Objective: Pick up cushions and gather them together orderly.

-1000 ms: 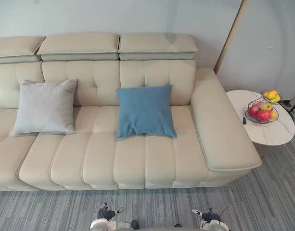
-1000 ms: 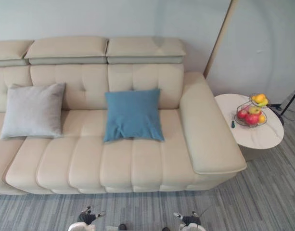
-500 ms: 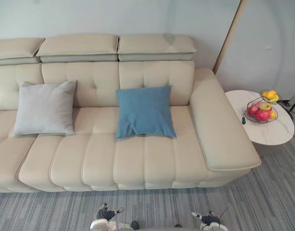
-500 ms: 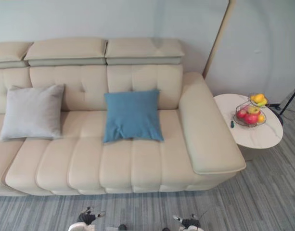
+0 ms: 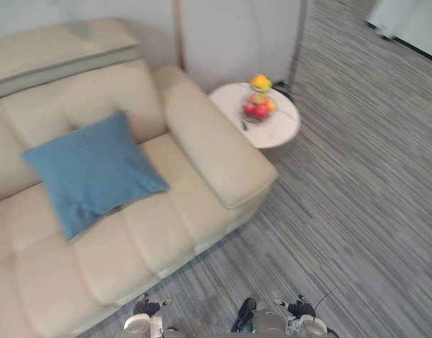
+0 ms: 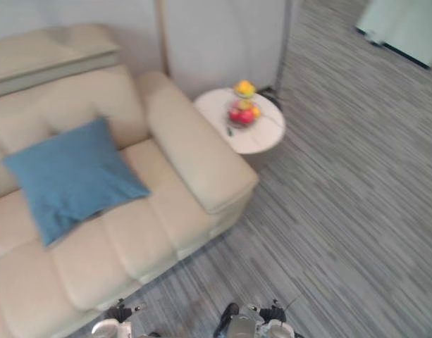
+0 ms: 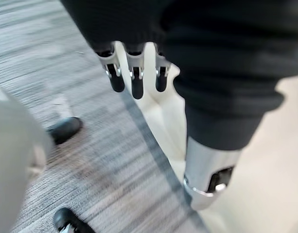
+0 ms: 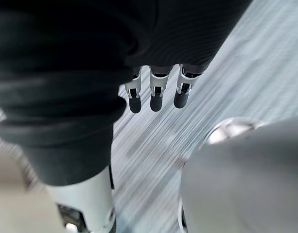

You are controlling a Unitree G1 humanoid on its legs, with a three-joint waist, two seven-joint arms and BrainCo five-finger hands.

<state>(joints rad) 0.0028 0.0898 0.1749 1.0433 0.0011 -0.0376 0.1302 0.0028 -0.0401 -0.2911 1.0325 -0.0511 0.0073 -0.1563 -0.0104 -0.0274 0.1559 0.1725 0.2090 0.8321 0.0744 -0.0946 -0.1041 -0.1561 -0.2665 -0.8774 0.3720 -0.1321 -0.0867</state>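
**Operator:** Status of each robot hand?

**Inspector:** Left robot hand (image 7: 136, 85): fingers straight and loose, holding nothing, hanging above the floor at the front edge of the sofa (image 5: 216, 151). Right robot hand (image 8: 156, 97): likewise slack and empty, above the carpet.

**Operator:** And the cushion?

**Inspector:** The blue cushion (image 5: 92, 169) lies on the sofa seat, leaning against the backrest, well apart from both hands. The side table (image 5: 275, 134) with the fruit basket (image 5: 258, 105) stands beside the armrest and is no concern.

**Operator:** How do I proceed?

**Inspector:** In my judgement you are turning away from the sofa. Square up to the seat and raise both hands. Take the cushion by opposite edges so it does not fold. Decide where the cushions will be gathered before you lift.
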